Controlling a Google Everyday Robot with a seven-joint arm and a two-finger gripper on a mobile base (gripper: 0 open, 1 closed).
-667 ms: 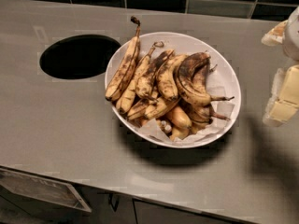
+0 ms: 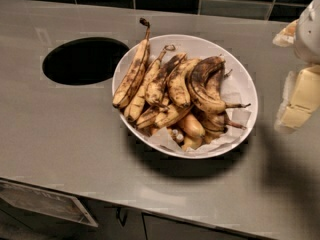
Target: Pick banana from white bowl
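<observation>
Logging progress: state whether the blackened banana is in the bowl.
In: the banana lies on the pile inside the white bowl; the claw hangs at the view's right edge.

White bowl [image 2: 200, 44]: glossy and smooth; ceramic or plastic, cannot tell which. Lining [image 2: 241, 117]: crumpled white paper, matt. Banana [image 2: 201, 86]: matt skin, brown-black over one half, spotted yellow on the rest. Counter [image 2: 60, 134]: smooth grey sheet with a dull satin sheen, metal in look. Wall tiles [image 2: 165, 1]: dark and glazed. Gripper [image 2: 299, 101], at the right edge beside the bowl: smooth cream-yellow parts under a white shell, plastic in look.
</observation>
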